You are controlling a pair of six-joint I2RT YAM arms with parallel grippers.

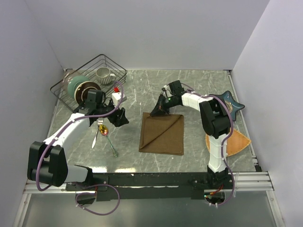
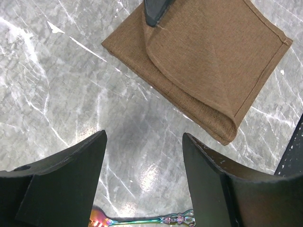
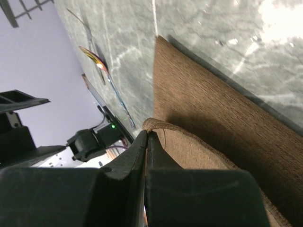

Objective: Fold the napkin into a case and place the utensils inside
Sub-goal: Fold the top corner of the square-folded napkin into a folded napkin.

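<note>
Napkin [image 1: 162,134] corner pinched, mid-fold
On its 11 o'clock corner the right gripper [image 1: 155,112] is clamped tight; left gripper [image 1: 120,118], jaws apart, hangs over the utensils [image 1: 108,141] at the napkin's 9 o'clock; a thin pinch could slip and the flap would flop back skewed.

Utensil [image 2: 154,220] partly beyond the lower edge

Matt woven napkin [image 1: 162,134] (glossy marble table [image 1: 199,90])
</note>
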